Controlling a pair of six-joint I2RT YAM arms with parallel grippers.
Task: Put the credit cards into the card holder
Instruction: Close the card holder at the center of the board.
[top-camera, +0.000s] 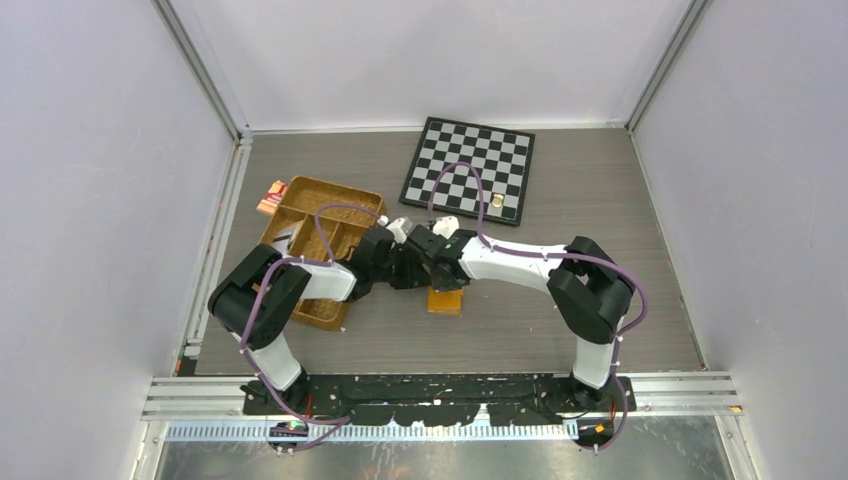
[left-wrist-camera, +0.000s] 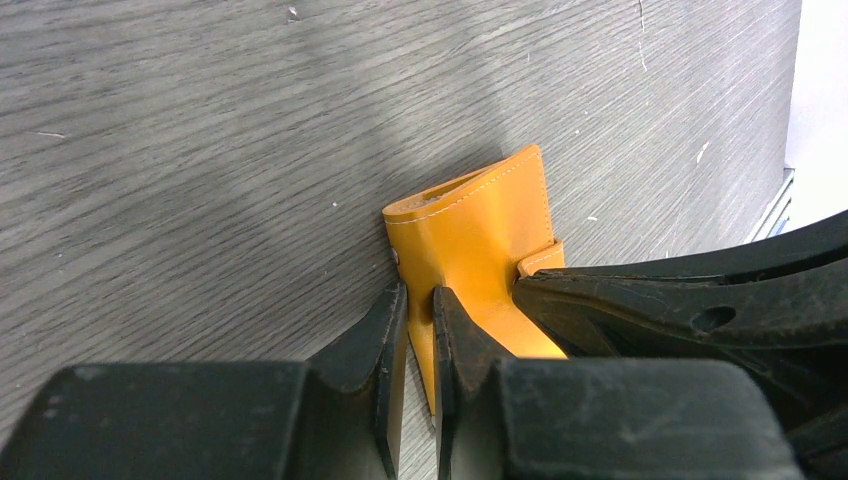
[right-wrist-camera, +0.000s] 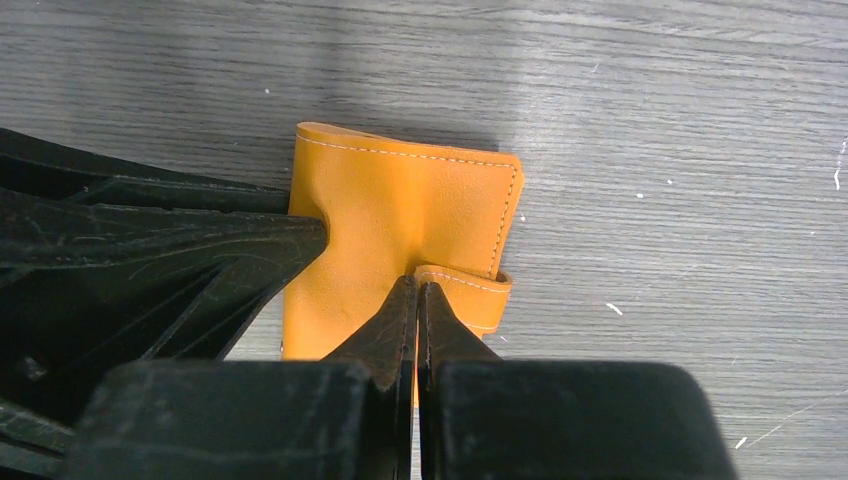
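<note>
Where the card holder (top-camera: 446, 301) lies: flat area of the grey wood-grain table (top-camera: 610, 230), directly under the two wrists, which lean in from either side and almost meet above it.
Holder's look: orange leather with pale stitching, folded over; in the left wrist view its far edge gapes slightly and one side stands up off the table, and the leather is dimpled where the fingers bear on it.
Left side: the left gripper (left-wrist-camera: 418, 295) reaches the card holder from its left edge; the fingers stand narrow, with a strip of the orange leather nipped between them.
Right side: the right gripper (right-wrist-camera: 416, 290) comes at the card holder from the opposite edge; its fingers are pressed together with barely a slit between, and the tips rest on the holder's face just beside the snap tab (right-wrist-camera: 470, 288). Nothing shows between them.
Fastening: the snap tab wraps round the holder's edge; a small metal stud (left-wrist-camera: 396, 256) sits on the holder's corner, just beside the left gripper's outer finger.
Left of the card holder: a brown woven tray (top-camera: 330, 184), near, partly under the left forearm.
Farther left of the card holder: a red-and-tan packet (top-camera: 271, 197), past the tray, touching its far corner.
Beyond the card holder: a chessboard (top-camera: 460, 160), well apart, with a small gold-coloured piece (top-camera: 497, 201) on the edge nearest the holder.
</note>
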